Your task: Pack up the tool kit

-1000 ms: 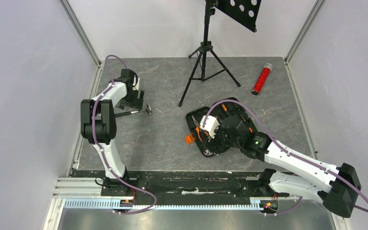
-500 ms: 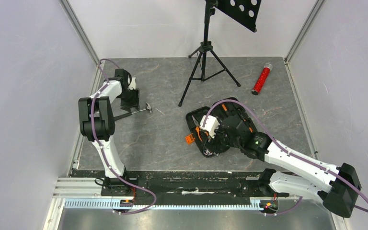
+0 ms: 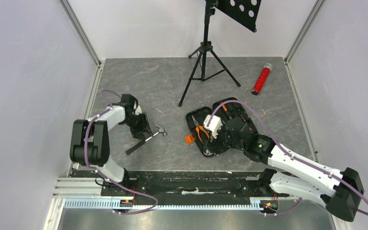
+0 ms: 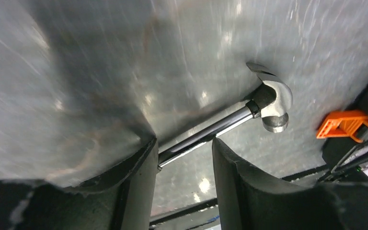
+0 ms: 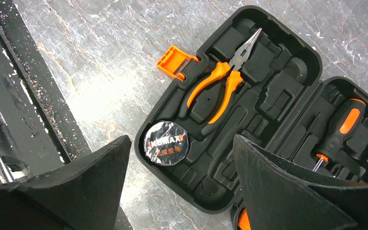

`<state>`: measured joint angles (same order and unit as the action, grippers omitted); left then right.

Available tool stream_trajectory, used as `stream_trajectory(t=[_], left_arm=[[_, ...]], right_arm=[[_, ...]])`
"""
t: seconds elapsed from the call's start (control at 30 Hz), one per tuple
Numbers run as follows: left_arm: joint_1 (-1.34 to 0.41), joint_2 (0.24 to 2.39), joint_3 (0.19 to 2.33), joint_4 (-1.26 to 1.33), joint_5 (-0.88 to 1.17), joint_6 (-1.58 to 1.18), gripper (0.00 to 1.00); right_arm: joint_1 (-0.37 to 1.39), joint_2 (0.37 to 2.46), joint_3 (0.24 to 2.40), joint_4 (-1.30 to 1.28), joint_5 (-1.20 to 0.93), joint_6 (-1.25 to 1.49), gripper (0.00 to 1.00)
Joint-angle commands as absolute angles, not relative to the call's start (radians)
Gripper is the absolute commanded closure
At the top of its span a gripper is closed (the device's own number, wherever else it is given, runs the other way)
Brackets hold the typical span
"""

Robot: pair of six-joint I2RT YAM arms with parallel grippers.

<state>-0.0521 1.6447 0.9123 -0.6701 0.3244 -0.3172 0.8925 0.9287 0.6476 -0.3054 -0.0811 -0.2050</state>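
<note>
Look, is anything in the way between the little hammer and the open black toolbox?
Nothing visible is. Only bare grey tabletop lies between the small steel-headed hammer and the open black plastic tool case. The black tripod stand is farther back.

glossy chrome-metal hammer [image 4: 220, 127], matt black plastic case [image 5: 268, 96]

My table [image 3: 172, 81], a grey, marble-veined slab, fills the middle of the top view. Pale, plain walls [image 3: 28, 72] enclose it at left, rear and right, joined by metal corner posts [image 3: 80, 31]. A black tripod stand [image 3: 205, 48] rises at upper centre; a red glittery tube [image 3: 261, 79] lies at upper right. Light is even, with soft glare on the slab.
</note>
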Motion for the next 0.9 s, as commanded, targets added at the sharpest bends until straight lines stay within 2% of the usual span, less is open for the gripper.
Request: stream_trajectory(t=[0.0,0.17,0.37,0.47,0.57,0.67,0.73,0.87], left_arm=[[-0.13,1.551,0.787,-0.608,0.309,-0.488,0.45],[-0.292,1.525,0.837,-0.669,0.11,-0.458,0.38],[-0.47,1.616,0.933,-0.744,-0.108,-0.389,0.41],[-0.509,1.673,0.954,-0.742,-0.105,-0.414,0.53],[-0.516,1.692,0.943,-0.68,-0.025,-0.496,0.8],[-0.518,1.668,0.891,-0.566,0.115,-0.624,0.95],[-0.518,1.641,0.831,-0.446,0.204,-0.727,0.98],[-0.532,1.559,0.707,-0.253,0.237,-0.949,0.98]], right_arm=[[0.89,0.916,0.638,-0.255,-0.071,-0.157,0.19],[0.89,0.919,0.63,-0.252,-0.071,-0.141,0.18],[0.89,0.882,0.611,-0.246,-0.052,-0.14,0.17],[0.89,0.871,0.6,-0.238,-0.049,-0.136,0.17],[0.89,0.877,0.597,-0.231,-0.042,-0.125,0.17],[0.89,0.89,0.598,-0.222,-0.043,-0.108,0.17],[0.89,0.901,0.599,-0.206,-0.047,-0.086,0.18],[0.891,0.942,0.589,-0.158,-0.069,-0.032,0.21]])
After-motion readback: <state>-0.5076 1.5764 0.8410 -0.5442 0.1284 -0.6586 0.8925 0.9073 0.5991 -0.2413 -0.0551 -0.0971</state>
